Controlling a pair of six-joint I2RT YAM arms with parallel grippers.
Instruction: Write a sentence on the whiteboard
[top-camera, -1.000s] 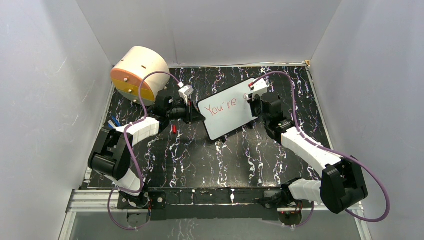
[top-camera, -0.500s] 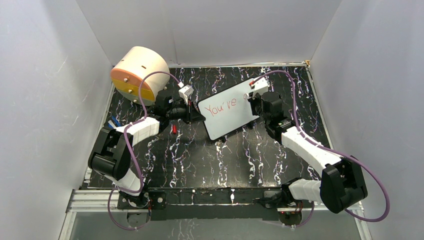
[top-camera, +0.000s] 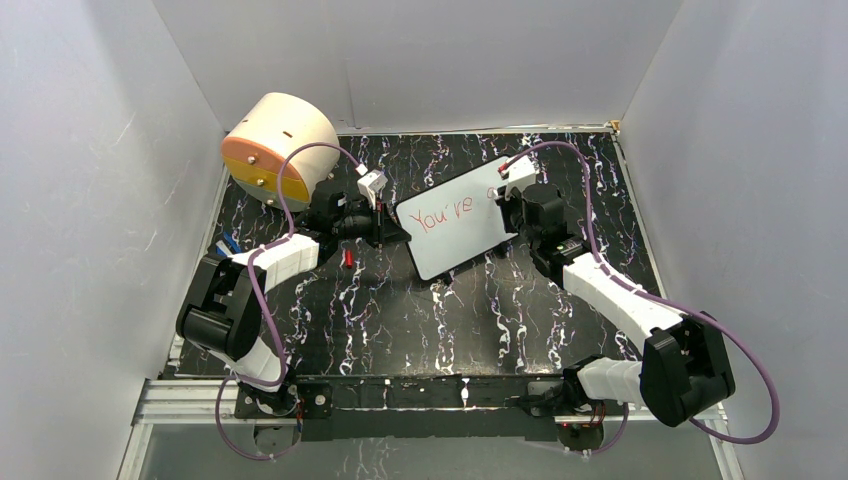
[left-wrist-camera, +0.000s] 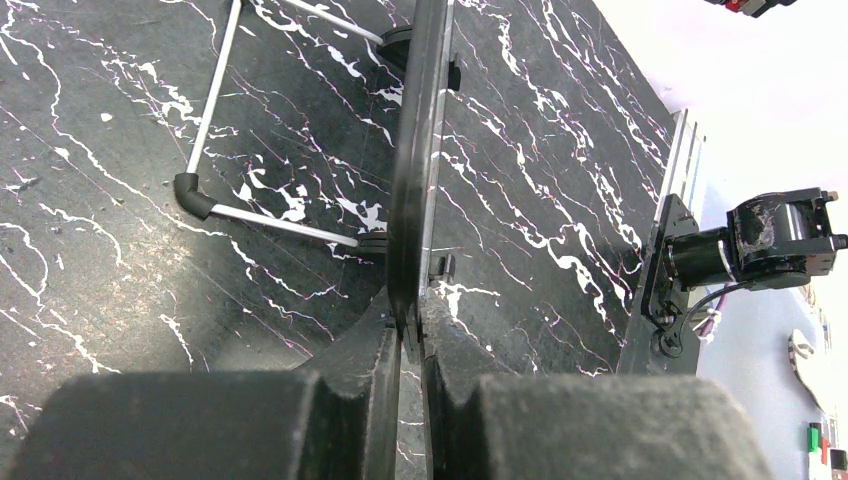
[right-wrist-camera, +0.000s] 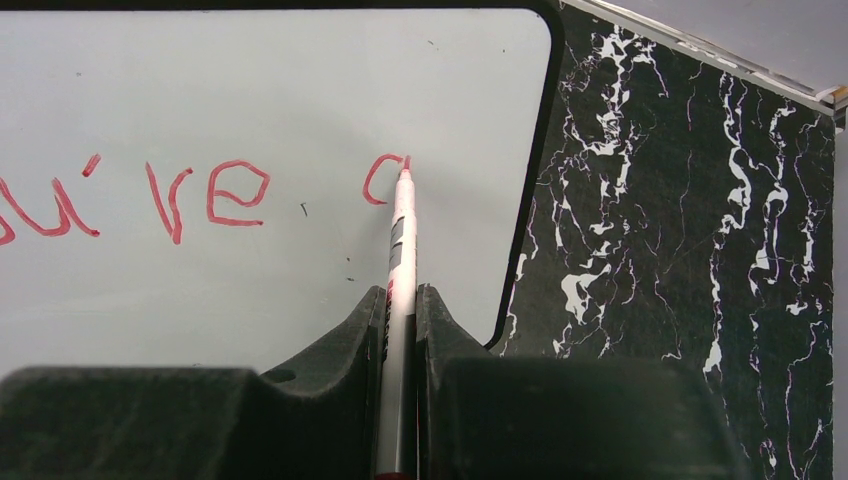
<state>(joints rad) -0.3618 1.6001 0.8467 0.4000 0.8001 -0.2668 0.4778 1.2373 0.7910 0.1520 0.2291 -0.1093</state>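
Red sentence (right-wrist-camera: 210, 195) gains almost nothing past "You've", so I read writing as unfinished: right tool (right-wrist-camera: 400, 300) grips the marker (right-wrist-camera: 402, 230), left tool (left-wrist-camera: 405, 335) pinches the whiteboard (top-camera: 455, 240).

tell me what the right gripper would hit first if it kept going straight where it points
The flat white whiteboard: the right gripper points at it, and the red-tipped marker pen it grips seems to touch the board at a half-drawn red letter.

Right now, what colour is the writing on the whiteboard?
Red: the lettering on the whiteboard shows best in the right wrist view, beside the marker.
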